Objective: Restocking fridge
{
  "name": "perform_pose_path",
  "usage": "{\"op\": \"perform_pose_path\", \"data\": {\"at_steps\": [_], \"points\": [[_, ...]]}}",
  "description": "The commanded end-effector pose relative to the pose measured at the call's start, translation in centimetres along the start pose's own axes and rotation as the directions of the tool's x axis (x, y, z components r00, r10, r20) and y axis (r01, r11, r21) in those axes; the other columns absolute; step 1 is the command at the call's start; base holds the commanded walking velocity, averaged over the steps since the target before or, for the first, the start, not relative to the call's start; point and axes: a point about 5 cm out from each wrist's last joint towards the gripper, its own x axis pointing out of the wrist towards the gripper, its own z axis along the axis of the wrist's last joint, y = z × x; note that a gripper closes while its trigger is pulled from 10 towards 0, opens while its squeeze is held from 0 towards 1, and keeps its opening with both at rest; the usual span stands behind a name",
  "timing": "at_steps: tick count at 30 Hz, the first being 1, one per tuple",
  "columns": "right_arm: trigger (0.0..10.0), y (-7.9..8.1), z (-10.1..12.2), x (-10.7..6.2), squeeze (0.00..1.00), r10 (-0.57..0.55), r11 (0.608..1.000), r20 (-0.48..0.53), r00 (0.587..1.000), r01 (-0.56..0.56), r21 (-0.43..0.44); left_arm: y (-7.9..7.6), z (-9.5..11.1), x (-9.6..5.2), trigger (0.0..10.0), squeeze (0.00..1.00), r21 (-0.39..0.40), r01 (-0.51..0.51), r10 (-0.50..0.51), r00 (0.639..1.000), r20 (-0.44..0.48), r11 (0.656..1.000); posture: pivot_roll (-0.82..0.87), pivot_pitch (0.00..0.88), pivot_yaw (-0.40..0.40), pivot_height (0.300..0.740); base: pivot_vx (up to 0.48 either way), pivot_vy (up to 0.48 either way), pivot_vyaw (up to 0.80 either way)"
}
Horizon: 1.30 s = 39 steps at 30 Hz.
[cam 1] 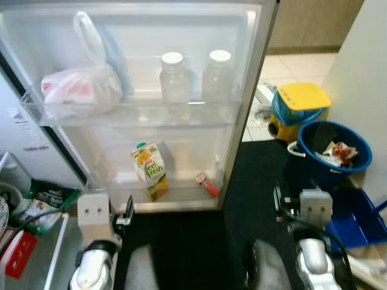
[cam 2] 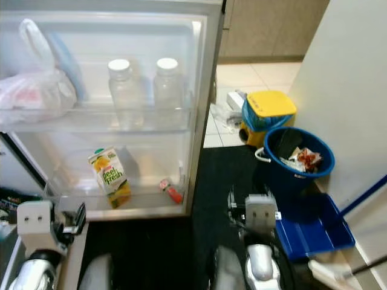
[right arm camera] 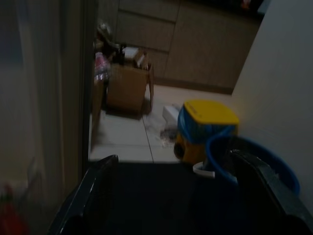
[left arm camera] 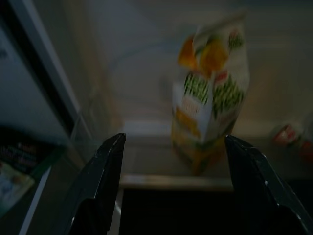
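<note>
Left wrist view: left gripper point(left arm camera: 171, 186) fingers spread apart, empty. Yellow-green juice carton point(left arm camera: 210, 93) stands tilted on the fridge door's lower shelf point(cam 1: 181, 194), beyond the fingertips, toward the shelf's left end. Right gripper point(right arm camera: 171, 196) apart too, idle.

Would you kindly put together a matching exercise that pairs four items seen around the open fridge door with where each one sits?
Things:
1. yellow and green juice carton
2. white plastic bag
3. two clear bottles with white caps
4. round blue bucket

Places:
A. upper door shelf, toward the robot's left
B. on the floor, to the right of the fridge door
C. lower door shelf, standing tilted
D. upper door shelf, side by side toward the robot's right

Pairs: 1-C, 2-A, 3-D, 4-B
</note>
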Motion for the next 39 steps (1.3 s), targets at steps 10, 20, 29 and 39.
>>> {"op": "perform_pose_path", "data": {"at_steps": [10, 20, 29, 39], "points": [[10.0, 0.0, 1.7, -0.6, 0.00, 0.004, 1.000, -0.007, 1.000, -0.004, -0.001, -0.3, 1.1, -0.8, 10.0, 0.00, 0.003, 0.043, -0.043, 0.999, -0.019, 0.999, 0.08, 0.030, -0.088, 0.647, 0.000, 0.000, 0.00], [10.0, -0.3, 1.9, -0.7, 0.00, 0.003, 1.000, -0.028, 1.000, -0.003, -0.010, -0.3, 1.2, -0.8, 10.0, 0.00, 0.005, 0.047, -0.047, 0.998, -0.036, 0.999, 0.07, 0.024, -0.086, 0.675, 0.000, 0.000, 0.00], [10.0, -0.1, 1.9, -0.9, 0.00, 0.017, 1.000, -0.036, 0.999, -0.017, -0.010, -0.3, 1.1, -0.8, 10.0, 0.00, 0.009, 0.050, -0.050, 0.998, -0.043, 0.999, 0.07, 0.024, -0.085, 0.693, 0.000, 0.000, 0.00], [10.0, 0.1, 2.0, -1.1, 0.00, 0.035, 0.999, -0.049, 0.998, -0.035, -0.011, -0.3, 1.2, -0.6, 10.0, 0.00, 0.012, 0.051, -0.050, 0.998, -0.049, 0.999, 0.07, 0.025, -0.084, 0.721, 0.000, 0.000, 0.00]]}}
